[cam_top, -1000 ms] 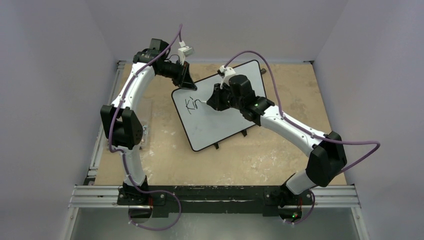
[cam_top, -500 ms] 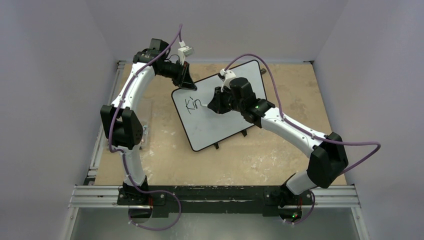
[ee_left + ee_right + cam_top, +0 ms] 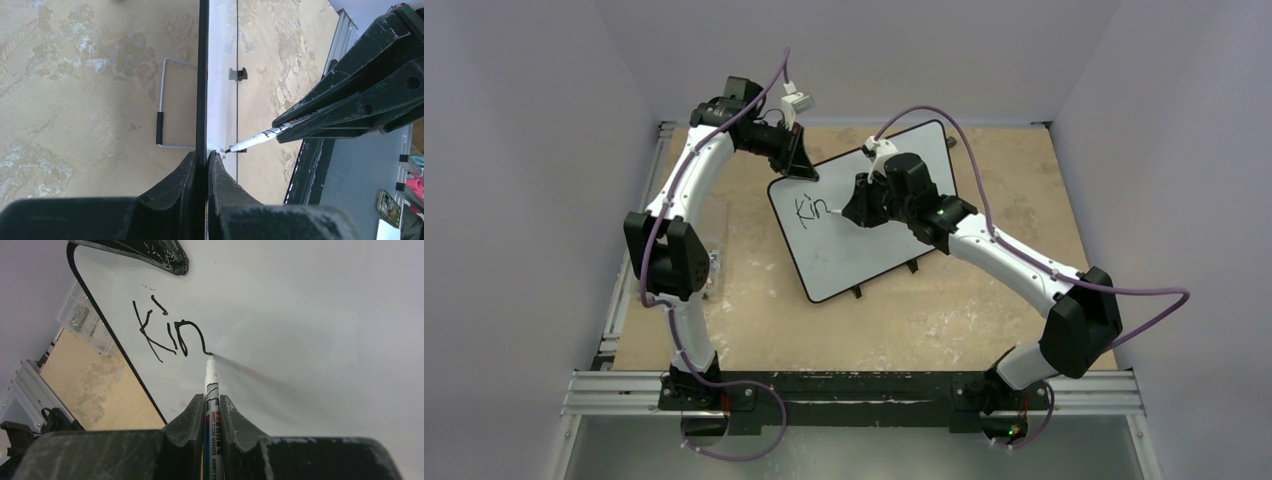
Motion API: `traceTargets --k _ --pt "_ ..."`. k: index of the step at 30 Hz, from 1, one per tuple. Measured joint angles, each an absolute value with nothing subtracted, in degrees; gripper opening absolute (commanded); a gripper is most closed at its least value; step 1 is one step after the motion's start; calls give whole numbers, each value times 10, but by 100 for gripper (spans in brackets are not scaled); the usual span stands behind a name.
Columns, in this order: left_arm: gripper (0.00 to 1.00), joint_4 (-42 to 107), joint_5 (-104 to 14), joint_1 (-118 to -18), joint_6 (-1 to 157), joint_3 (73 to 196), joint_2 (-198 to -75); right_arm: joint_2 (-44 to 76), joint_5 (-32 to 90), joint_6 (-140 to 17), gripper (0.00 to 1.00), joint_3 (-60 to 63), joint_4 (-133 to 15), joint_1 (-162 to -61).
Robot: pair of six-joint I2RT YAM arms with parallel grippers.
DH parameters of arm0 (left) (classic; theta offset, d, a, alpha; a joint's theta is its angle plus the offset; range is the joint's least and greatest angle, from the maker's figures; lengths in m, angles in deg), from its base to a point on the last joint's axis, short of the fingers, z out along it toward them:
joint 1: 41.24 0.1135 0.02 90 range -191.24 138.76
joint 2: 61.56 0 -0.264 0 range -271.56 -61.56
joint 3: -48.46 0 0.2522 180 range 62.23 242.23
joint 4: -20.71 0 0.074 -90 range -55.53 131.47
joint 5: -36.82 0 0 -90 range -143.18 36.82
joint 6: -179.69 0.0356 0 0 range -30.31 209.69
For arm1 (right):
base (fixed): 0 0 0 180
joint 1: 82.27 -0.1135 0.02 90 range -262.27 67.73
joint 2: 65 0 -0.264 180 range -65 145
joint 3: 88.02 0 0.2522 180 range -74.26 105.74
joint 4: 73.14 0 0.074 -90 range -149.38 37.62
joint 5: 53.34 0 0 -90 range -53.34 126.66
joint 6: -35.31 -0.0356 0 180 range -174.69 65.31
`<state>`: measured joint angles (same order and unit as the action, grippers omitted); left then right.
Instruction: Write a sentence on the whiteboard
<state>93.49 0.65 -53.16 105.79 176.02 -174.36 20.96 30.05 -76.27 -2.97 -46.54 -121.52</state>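
Note:
The whiteboard (image 3: 864,250) stands tilted in the middle of the table. My left gripper (image 3: 805,170) is shut on its far left corner, and in the left wrist view the black rim (image 3: 202,75) runs between the left gripper's (image 3: 206,159) jaws. The right gripper (image 3: 848,212) is shut on a white whiteboard marker (image 3: 212,390). The marker's tip touches the board at the end of the black letters "Kin" (image 3: 170,332), the only part of the sentence (image 3: 809,209) that shows. From the left wrist, the marker (image 3: 260,137) meets the white face edge-on.
A wire stand (image 3: 165,105) props the board from behind. Small black feet (image 3: 858,292) rest on the worn wooden tabletop (image 3: 984,320). A metal rail (image 3: 854,392) runs along the near edge, and purple walls close in on three sides.
The right gripper has carried the marker a little to the right along the board, finishing the "n" after "Ki". The left gripper and the board have not moved.

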Motion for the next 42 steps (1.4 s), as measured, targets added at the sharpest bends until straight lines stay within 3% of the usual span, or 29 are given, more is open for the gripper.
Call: traceTargets --k 42 --pt "0 940 -1 -539 1058 1760 -1734 184 297 -765 0 -19 -496 -1182"
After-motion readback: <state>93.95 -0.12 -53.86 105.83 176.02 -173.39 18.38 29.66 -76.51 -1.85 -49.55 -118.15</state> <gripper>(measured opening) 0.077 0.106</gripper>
